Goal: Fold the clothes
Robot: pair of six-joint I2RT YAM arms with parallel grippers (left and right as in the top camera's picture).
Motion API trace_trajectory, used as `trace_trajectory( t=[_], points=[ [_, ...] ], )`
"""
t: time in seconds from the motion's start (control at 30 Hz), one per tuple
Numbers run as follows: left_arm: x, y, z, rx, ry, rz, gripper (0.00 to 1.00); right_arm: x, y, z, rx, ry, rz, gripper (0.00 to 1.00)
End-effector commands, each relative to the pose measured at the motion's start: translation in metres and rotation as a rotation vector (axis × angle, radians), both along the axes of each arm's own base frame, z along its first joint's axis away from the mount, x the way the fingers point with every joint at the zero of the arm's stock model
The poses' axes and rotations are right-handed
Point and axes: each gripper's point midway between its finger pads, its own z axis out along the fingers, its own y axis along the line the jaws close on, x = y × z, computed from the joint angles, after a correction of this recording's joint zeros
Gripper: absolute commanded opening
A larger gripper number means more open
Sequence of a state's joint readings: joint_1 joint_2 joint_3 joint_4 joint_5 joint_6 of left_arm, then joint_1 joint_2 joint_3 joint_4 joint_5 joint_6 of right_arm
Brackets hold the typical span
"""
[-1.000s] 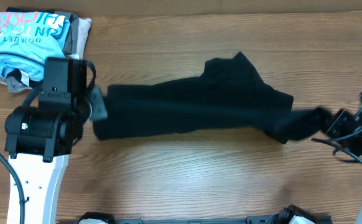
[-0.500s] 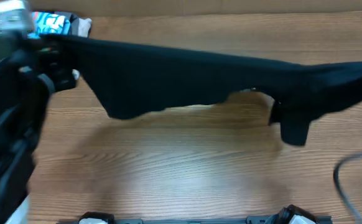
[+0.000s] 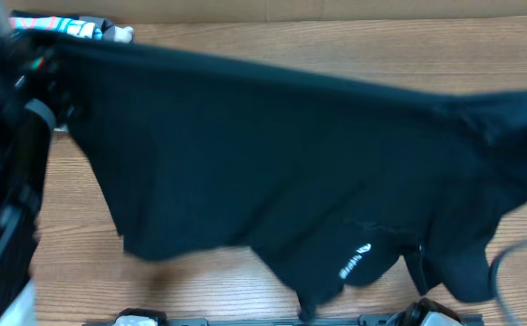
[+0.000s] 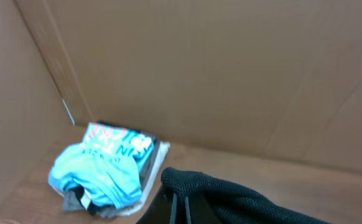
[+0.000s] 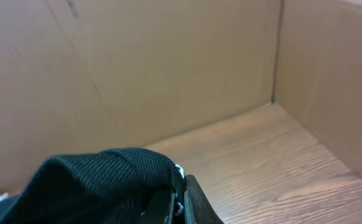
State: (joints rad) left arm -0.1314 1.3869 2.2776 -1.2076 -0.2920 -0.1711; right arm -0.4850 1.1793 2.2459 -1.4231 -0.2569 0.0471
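1. Step in hand: spreading. The shirt (image 3: 245, 163) hangs stretched wide, well above the counter (image 3: 182, 292).
2. The left pincer (image 4: 178, 208) and right pincer (image 5: 180, 200) each clamp a bunched edge.
3. Next, I judge: fling it out, then let go with both pincers.

Left arm (image 3: 10, 181): black housings, blurred, with one pale grey cylindrical section and a white base shell (image 3: 17, 306) at the bottom corner. Left hand (image 4: 180, 210): black fingers with thin pale seam lines. Right hand (image 5: 180, 208): black fingers, small bright metal bit near the top. Thin grey cable (image 3: 493, 272) on the right side.
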Motion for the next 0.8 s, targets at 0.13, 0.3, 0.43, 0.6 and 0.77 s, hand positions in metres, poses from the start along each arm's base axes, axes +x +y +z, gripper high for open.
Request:
trace_trajectory(
  t=[0.13,0.3,0.43,0.6,0.77],
  points=[
    [0.107,-0.001,-0.047,0.106,0.099,0.035,0.04,0.124,-0.049,-0.046,0.041,0.135,0.088,0.04],
    [0.169,-0.003,-0.036,0.148,-0.037,0.033,0.04,0.199,-0.058,-0.031,-0.005,-0.006,0.136,0.04],
    [0.179,-0.003,-0.017,0.155,-0.128,0.033,0.04,0.213,-0.060,-0.005,-0.059,-0.118,0.140,0.04],
    [0.186,0.004,-0.044,0.156,-0.036,-0.007,0.04,0.225,-0.070,-0.021,-0.050,-0.078,0.120,0.04],
    [0.196,0.005,-0.131,0.144,0.248,-0.044,0.04,0.252,-0.060,-0.098,0.056,0.134,0.204,0.04]
  ],
)
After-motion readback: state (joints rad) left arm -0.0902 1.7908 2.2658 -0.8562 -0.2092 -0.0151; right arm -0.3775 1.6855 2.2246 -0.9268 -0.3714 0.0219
